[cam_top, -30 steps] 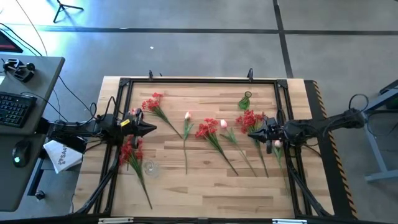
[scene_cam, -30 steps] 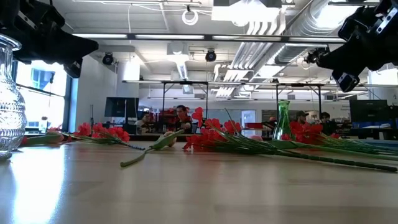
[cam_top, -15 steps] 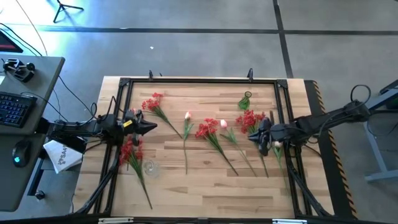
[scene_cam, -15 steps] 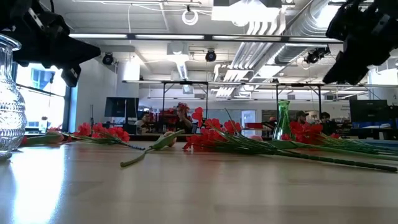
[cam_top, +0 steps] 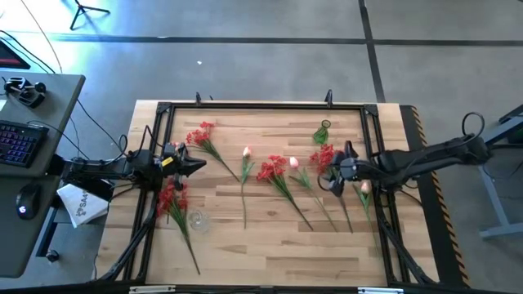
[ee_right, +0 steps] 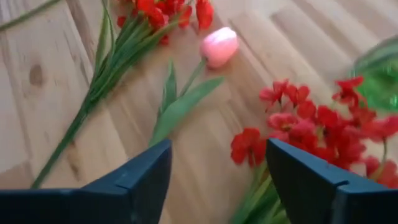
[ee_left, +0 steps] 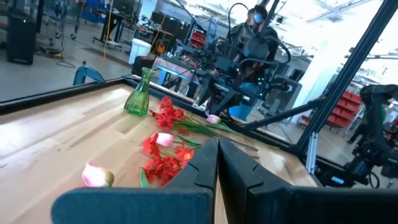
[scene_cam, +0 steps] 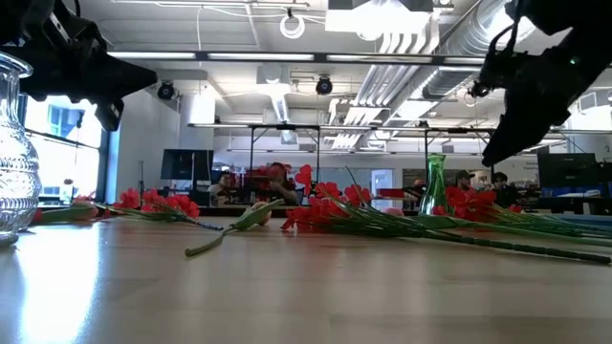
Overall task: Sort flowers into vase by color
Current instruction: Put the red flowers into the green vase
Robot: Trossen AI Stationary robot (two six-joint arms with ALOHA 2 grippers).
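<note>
Since the earlier frame the right gripper (cam_top: 333,173) has been lowered and opened wide, empty, over the red flowers (cam_top: 324,155) at centre-right, presumably for pickup; left gripper (cam_top: 198,167) is kept shut, idle.

An overhead camera looks straight down on the whole table (cam_top: 270,237), floor showing past all but the near edge. A second sits at tabletop height, facing level across the wood into the room behind. The left wrist camera looks across the table from its left edge toward the green vase (ee_left: 138,94); the right wrist camera looks closely down on the flowers (ee_right: 311,124) near the right edge. All four share them.
</note>
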